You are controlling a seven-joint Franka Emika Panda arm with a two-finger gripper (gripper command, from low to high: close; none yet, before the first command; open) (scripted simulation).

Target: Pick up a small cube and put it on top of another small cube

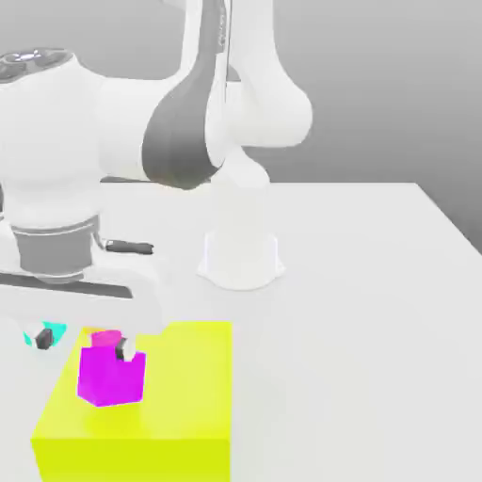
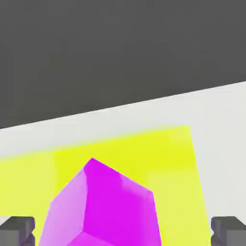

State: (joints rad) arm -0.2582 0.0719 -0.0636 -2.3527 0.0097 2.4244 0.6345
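The lime-yellow block (image 1: 132,460) seems to support the magenta block (image 1: 111,378), while the end effector (image 1: 85,344) hangs open above, probably to leave clearance around a cube.

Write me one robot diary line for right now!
gripper: open | purple block: seen against big yellow block | cyan thing: partly hidden by a fingertip, exterior view's left
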